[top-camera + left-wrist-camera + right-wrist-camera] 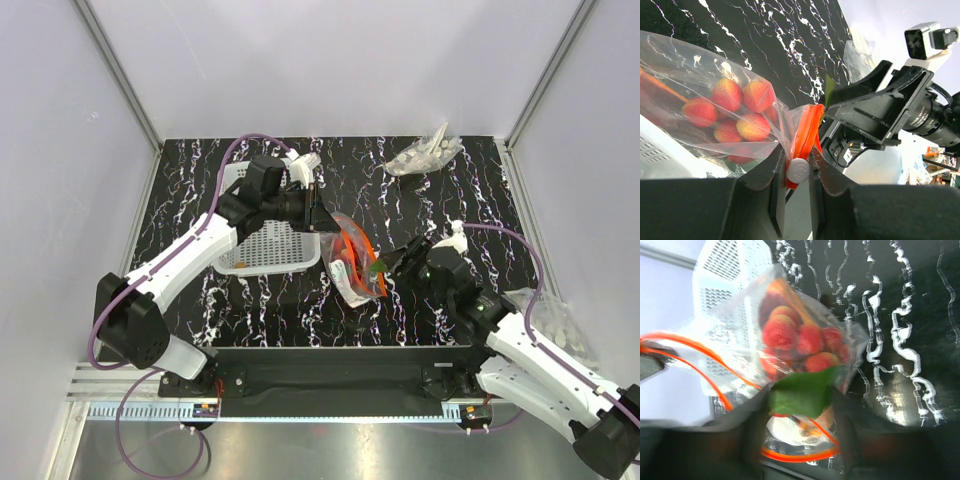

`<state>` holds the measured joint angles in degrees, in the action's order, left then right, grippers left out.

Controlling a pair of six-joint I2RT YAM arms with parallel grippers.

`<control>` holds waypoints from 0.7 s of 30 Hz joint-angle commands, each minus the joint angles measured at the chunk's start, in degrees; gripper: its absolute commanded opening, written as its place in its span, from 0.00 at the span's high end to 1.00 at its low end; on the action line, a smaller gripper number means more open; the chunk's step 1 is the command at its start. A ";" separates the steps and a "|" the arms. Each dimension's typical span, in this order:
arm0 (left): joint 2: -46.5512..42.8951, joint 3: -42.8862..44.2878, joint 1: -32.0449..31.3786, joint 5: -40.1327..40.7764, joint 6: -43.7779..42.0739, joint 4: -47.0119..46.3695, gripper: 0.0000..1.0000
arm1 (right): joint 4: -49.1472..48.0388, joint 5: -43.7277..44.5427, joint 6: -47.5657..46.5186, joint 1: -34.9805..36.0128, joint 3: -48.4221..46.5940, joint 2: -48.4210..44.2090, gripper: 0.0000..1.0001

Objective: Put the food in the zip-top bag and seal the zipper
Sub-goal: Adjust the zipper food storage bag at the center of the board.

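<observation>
The clear zip-top bag [352,268] hangs between my two grippers, just right of the basket. Several red strawberry-like food pieces [740,115] lie inside it. My left gripper [797,175] is shut on the orange-red zipper [807,130] at one end, its white slider [799,171] pinched between the fingers. The bag's mouth gapes toward my right gripper [800,410], and the zipper [690,345] loops open there. A green leaf [802,392] spans the gap between the right fingers at the mouth, touching both. In the top view the left gripper [318,215] and the right gripper [385,265] flank the bag.
The white lattice basket [262,240] stands on the black marbled table [300,310], under the left arm and just left of the bag. A greyish clear plastic wad [425,155] lies at the back right. White walls close in the table on three sides.
</observation>
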<state>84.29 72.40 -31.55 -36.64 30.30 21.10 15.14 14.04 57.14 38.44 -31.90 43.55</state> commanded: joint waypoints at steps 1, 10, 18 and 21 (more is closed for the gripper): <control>-1.85 2.04 0.26 -0.71 0.46 -2.65 1.00 | -4.95 2.04 1.92 0.15 -0.18 -0.92 0.55; -1.94 2.04 0.26 -0.62 0.37 -2.56 1.00 | -6.00 -2.08 -7.38 0.15 -2.99 -0.76 1.00; -1.76 2.39 0.17 -0.89 0.28 -2.30 1.00 | -6.44 -13.95 -26.19 2.17 -11.42 8.29 1.00; -1.76 2.31 0.17 -1.06 0.54 -2.47 1.00 | -5.38 -13.87 -31.82 4.36 -15.11 12.60 1.00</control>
<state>84.29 72.40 -31.55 -36.67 30.30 21.15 11.07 3.14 34.68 40.84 -42.70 53.87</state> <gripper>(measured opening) 0.223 0.012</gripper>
